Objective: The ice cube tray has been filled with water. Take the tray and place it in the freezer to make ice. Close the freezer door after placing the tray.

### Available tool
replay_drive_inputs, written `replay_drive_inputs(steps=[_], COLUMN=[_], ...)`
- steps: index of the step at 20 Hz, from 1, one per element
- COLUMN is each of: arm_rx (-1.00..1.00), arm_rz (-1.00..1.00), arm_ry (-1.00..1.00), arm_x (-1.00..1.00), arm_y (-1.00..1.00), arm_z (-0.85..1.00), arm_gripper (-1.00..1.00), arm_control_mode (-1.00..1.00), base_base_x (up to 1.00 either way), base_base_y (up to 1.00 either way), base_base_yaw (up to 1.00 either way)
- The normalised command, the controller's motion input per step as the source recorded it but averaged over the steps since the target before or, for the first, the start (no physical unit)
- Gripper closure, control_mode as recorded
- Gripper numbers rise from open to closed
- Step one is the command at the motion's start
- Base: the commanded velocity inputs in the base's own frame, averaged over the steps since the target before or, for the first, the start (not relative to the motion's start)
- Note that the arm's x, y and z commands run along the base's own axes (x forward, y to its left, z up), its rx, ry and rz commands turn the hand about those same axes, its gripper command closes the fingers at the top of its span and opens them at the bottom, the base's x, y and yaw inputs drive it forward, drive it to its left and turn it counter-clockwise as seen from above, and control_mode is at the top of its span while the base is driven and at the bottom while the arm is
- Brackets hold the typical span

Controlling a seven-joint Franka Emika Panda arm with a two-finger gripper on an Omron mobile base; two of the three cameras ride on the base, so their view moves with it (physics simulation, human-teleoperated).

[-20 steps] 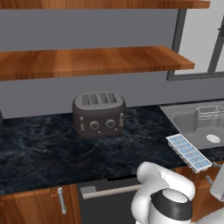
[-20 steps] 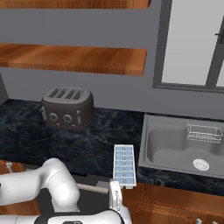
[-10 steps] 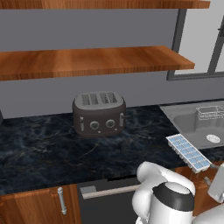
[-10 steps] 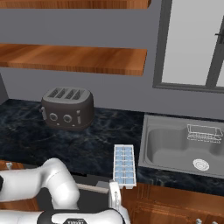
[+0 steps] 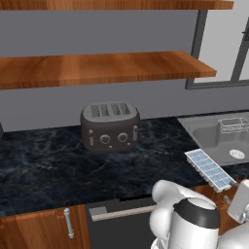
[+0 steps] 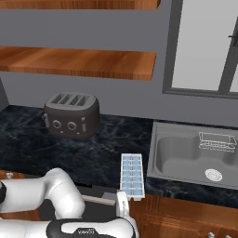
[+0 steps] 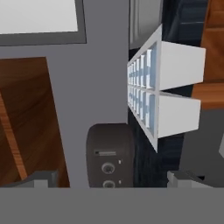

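The ice cube tray (image 6: 132, 175) is laid flat at the surface's (image 6: 69, 153) front edge, its long axis running front to back, just beside the sink (image 6: 186, 158). The pincer (image 7: 116, 177) is spread wide, nothing gripped.

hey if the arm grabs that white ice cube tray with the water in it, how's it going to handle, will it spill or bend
The long white ice cube tray with pale-blue compartments looks moulded and rigid, so it probably won't flex much. Its open cells appear filled, so tilting would likely spill; keep it level. One end seems to overhang the dark marble counter edge, so a push there might tip it off.
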Motion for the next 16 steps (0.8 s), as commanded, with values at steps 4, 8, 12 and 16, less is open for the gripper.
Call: replay_drive_inputs(steps=[4, 8, 12, 16], arm_rx=[0.0, 0.0, 0.0, 0.0], arm_rz=[0.0, 0.0, 0.0, 0.0], arm_ry=[-0.01, 0.0, 0.0, 0.0], arm_x=[0.06, 0.09, 0.1, 0.08], arm_y=[0.0, 0.0, -0.01, -0.12], arm_z=[-0.15, -0.14, -0.12, -0.14], arm_gripper=[-1.0, -1.0, -1.0, -1.0], arm_control_mode=[-1.0, -1.0, -1.0, -1.0], base_base_x=[0.0, 0.0, 0.0, 0.0], base_base_y=[0.0, 0.0, 0.0, 0.0], base_base_yaw=[0.0, 0.0, 0.0, 0.0])
